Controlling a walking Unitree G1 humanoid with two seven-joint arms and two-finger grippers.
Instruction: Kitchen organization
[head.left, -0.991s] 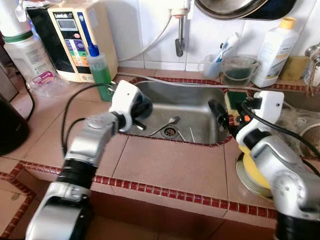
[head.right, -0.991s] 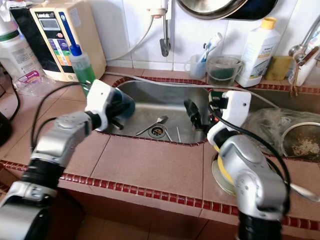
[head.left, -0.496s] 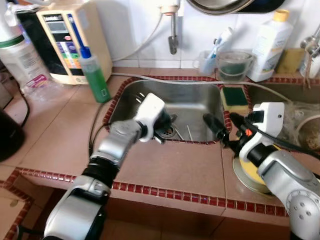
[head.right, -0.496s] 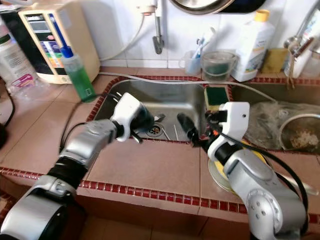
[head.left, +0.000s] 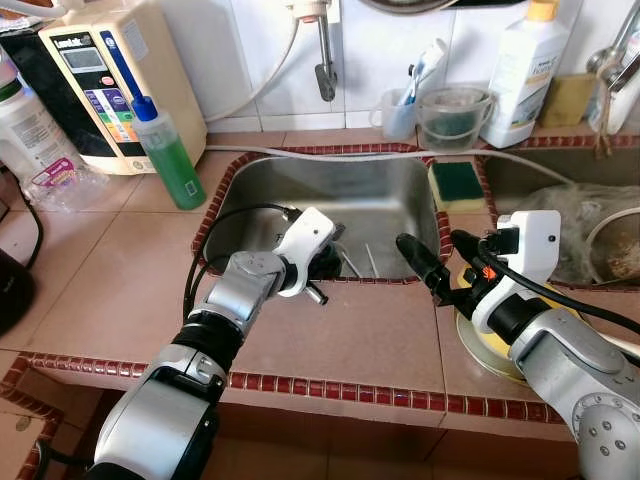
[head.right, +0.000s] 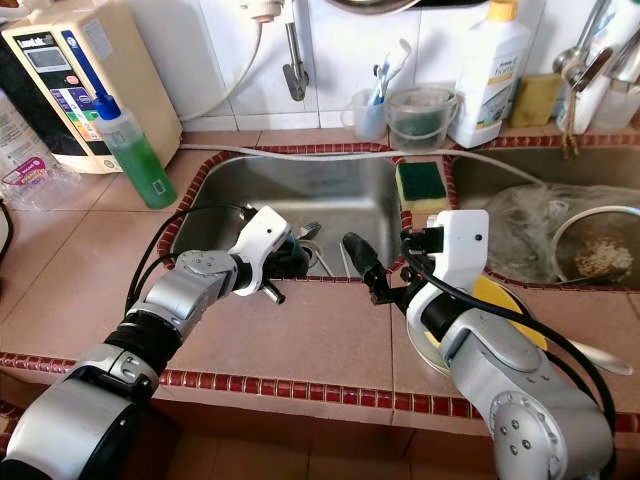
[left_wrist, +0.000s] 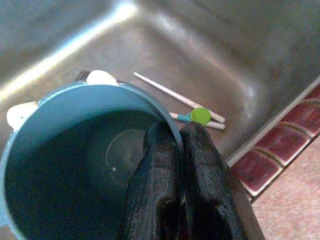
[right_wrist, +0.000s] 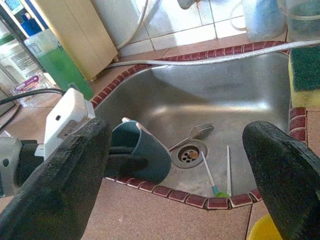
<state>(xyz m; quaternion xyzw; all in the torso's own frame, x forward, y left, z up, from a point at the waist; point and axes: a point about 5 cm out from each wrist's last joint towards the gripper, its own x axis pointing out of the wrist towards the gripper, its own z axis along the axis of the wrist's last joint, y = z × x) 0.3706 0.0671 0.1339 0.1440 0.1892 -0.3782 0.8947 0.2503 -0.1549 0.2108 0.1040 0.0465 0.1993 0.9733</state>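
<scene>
The left gripper (left_wrist: 182, 165), its two fingers pinched over the rim of a blue cup (right_wrist: 145, 152), holds it at the sink's (head.left: 330, 190) near left edge, above a fork (right_wrist: 197, 132) and chopsticks (right_wrist: 220, 172). Such a thin rim pinch could let the cup swing, clip the red tile border (head.left: 360, 282) and drop. The right gripper (head.left: 440, 270), spread wide, waits nearby; bare counter (head.left: 340, 330) in front offers room.

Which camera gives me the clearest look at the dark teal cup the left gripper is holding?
The right wrist view: the dark teal cup shows side-on over the steel sink, pinched by the left gripper. The left wrist view looks only into its mouth; the eye views mostly hide it behind the wrist.
</scene>
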